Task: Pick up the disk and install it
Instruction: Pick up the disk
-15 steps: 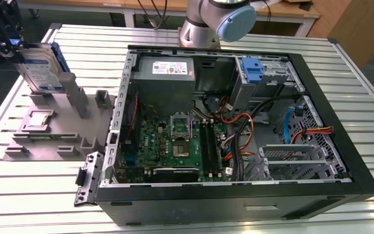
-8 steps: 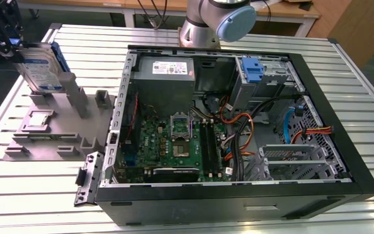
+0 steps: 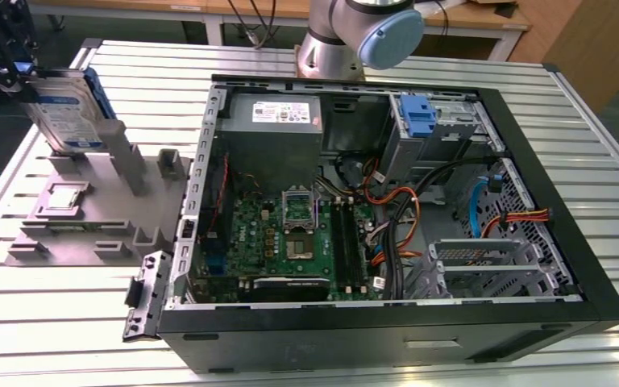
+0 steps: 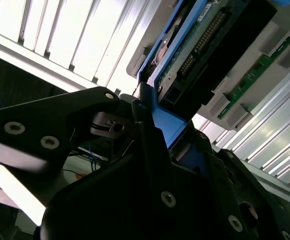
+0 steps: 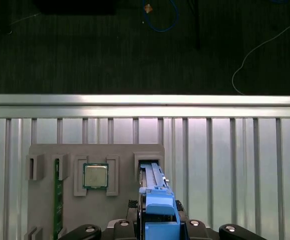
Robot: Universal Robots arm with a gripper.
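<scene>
Silver in its blue frame, the disk [image 3: 64, 113] hangs upright under the tool [image 3: 19, 79] — pinched by its top edge — with the open case [image 3: 342, 343] to the exterior view's right.

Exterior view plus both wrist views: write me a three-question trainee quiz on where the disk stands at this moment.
1. True or false: the disk sits installed inside the computer case.
2. Pick one: the claw is closed on A) the disk's blue carrier, B) an orange cable, C) the case's side wall.
3. In the first wrist view, what square part lies in the grey fixture beside the disk's slot?

Key: 1 false, it stands upright at the fixture outside the case; 2 A; 3 a processor chip.
</scene>
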